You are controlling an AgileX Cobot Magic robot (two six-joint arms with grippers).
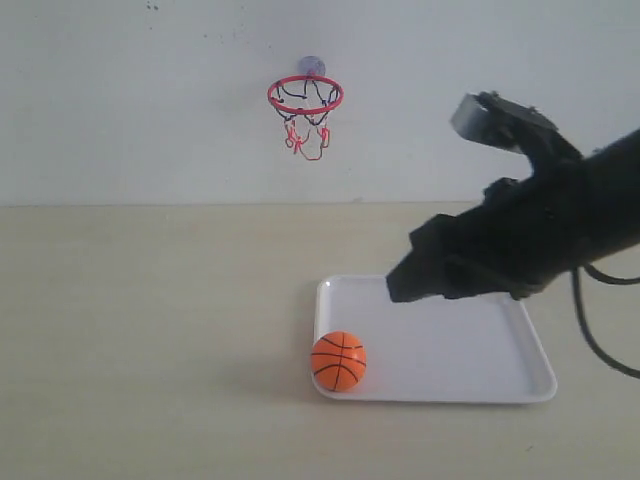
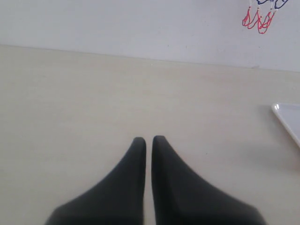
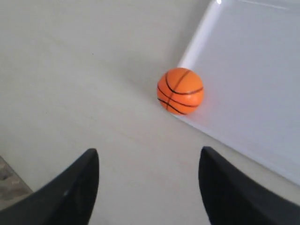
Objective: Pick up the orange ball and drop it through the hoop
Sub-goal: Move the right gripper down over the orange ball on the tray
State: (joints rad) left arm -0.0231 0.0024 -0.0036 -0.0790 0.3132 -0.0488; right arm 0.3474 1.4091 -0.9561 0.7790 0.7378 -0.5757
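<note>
The orange ball (image 1: 338,361) with black seams rests in the front left corner of a white tray (image 1: 470,360); the right wrist view shows the orange ball (image 3: 180,91) against the tray's rim (image 3: 199,42). On the back wall hangs the hoop (image 1: 305,97) with its red ring, net and suction cup; only its net strings (image 2: 258,18) reach into the left wrist view. My right gripper (image 1: 398,288) hovers open over the tray, up and to the right of the ball, with nothing between its fingers (image 3: 146,154). My left gripper (image 2: 148,139) is shut on nothing above bare tabletop.
A beige tabletop (image 1: 150,330) stretches to the left of the tray. A white wall (image 1: 120,100) closes off the back. A corner of the tray (image 2: 288,119) shows in the left wrist view. A black cable (image 1: 600,350) hangs from the right arm.
</note>
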